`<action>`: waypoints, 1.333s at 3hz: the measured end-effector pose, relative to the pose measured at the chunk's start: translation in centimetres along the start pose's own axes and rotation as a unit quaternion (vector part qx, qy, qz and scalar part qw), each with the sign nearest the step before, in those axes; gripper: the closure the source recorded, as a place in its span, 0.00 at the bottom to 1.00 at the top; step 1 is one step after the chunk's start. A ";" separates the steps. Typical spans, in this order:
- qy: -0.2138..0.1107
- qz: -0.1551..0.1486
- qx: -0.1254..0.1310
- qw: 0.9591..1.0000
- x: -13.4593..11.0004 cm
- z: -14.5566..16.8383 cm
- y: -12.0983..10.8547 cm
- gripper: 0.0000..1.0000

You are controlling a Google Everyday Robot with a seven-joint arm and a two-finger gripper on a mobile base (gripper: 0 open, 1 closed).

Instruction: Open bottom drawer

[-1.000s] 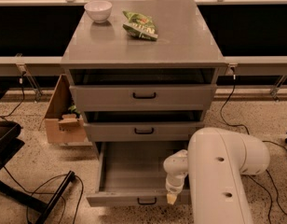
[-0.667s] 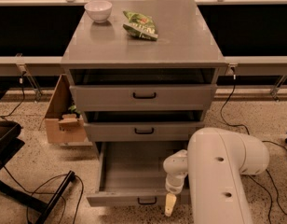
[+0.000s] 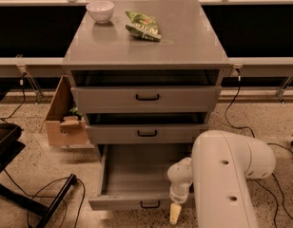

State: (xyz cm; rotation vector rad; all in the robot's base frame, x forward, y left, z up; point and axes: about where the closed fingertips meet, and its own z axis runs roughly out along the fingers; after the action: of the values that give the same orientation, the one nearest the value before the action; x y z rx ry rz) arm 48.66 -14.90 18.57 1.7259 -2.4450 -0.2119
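Note:
The bottom drawer [image 3: 132, 202] is the lowest of three grey drawers in the cabinet. It is pulled far out, showing its plain grey tray [image 3: 137, 172], and its small black bar handle [image 3: 150, 204] faces me. My gripper [image 3: 175, 213] hangs from the white arm [image 3: 227, 175] just in front of the drawer's front, right of the handle, not touching it. Only one pale yellowish finger shows.
The middle drawer [image 3: 146, 133] and top drawer [image 3: 146, 98] are slightly out. A white bowl [image 3: 100, 10] and green snack bag [image 3: 143, 25] lie on the cabinet top. A cardboard box [image 3: 65, 118] stands left. Black chair legs [image 3: 23, 194] and cables cross the floor.
The gripper has sunk slightly in front of the drawer's front panel. The drawer has stayed pulled out.

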 end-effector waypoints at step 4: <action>0.008 0.012 -0.029 0.999 1.5 1.1 2.3 1.00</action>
State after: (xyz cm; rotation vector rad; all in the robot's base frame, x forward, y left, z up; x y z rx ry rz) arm 45.80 -15.46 17.97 1.6663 -2.4221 -0.2626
